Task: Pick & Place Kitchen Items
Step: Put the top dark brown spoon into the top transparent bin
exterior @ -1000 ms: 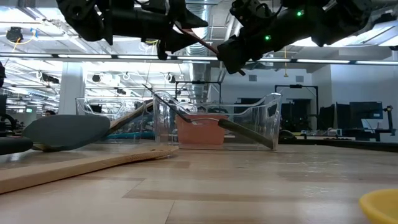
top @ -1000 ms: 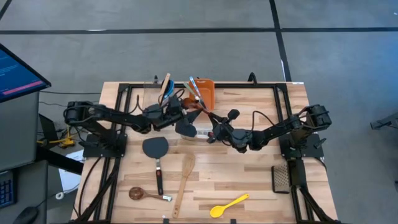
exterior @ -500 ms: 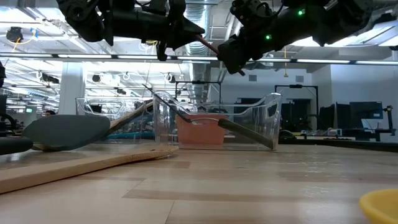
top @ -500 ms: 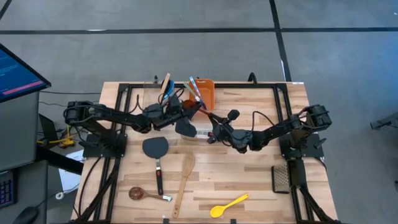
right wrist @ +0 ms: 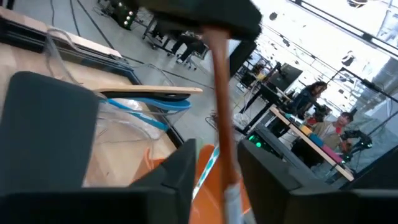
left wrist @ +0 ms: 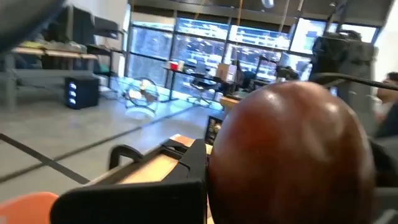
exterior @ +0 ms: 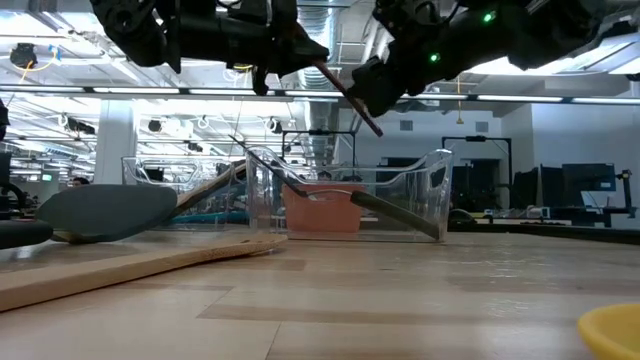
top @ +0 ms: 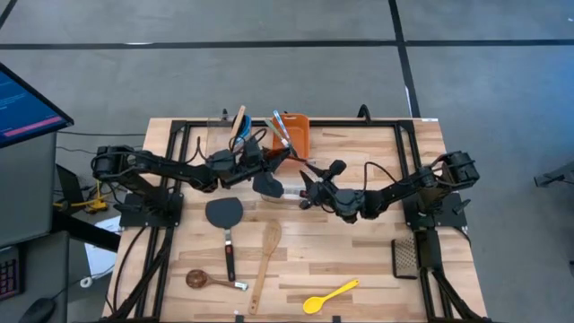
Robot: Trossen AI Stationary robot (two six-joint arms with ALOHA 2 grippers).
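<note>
Found the brown spoon point(exterior: 352, 98) aloft above the clear tub point(exterior: 420, 190), long axis slanting down from the left claw point(exterior: 297, 48) past the right claw point(exterior: 378, 85). Saw the left claw pinching its upper end, the right claw spread loosely astride the shaft. Judged the left arm sole carrier for the coming move.

The wooden table point(top: 359, 242) carries a black turner point(top: 224, 218), wooden spatula point(top: 265, 260), yellow spoon point(top: 329, 295) and brown spoon point(top: 208, 281).

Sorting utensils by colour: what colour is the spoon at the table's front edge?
Yellow spoon, clearest in the high view.
</note>
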